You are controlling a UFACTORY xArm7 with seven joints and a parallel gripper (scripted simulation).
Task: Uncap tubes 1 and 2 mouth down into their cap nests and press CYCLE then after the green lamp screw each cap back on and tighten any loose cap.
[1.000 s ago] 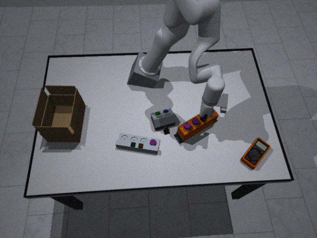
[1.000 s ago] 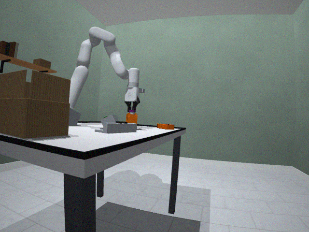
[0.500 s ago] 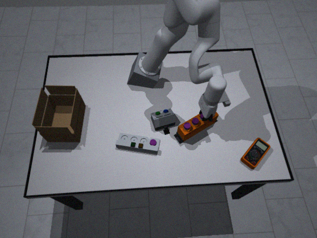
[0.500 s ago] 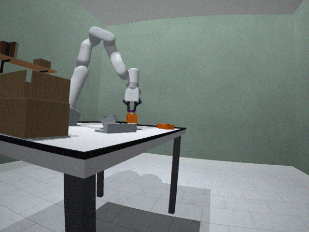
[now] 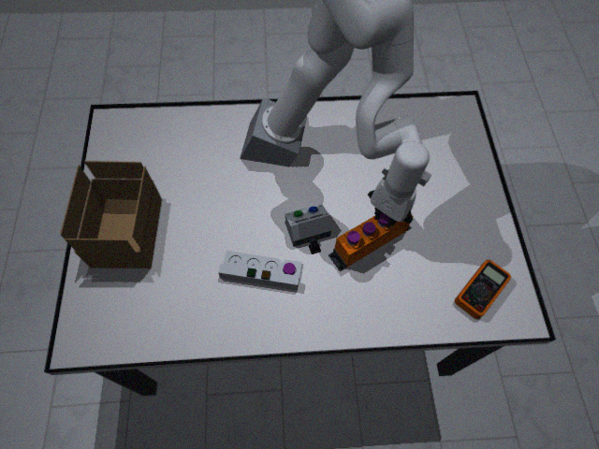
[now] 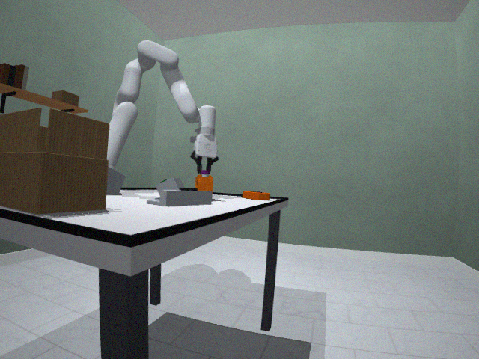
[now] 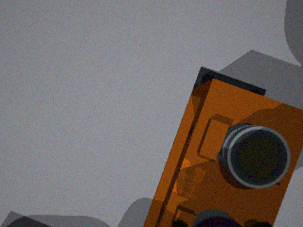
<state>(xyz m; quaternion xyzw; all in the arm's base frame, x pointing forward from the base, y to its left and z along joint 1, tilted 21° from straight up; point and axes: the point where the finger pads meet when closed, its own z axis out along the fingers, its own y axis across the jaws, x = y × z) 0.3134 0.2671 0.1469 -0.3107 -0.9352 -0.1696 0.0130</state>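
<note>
Still on step one: my pincer [image 6: 203,170] is clenched on cap 2 [image 5: 384,220], which sits on its tube in the orange station [image 5: 370,241]. Cap 1 [image 5: 289,267] is nested. Next I'd unscrew, lift, carry it to nest 2 [image 5: 271,264].

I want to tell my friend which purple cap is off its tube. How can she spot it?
On the white table, find the long grey cap tray beside the orange tube station. The cap is the purple disc in the tray's end nest nearest that station; the other three nests are bare white circles.
</note>
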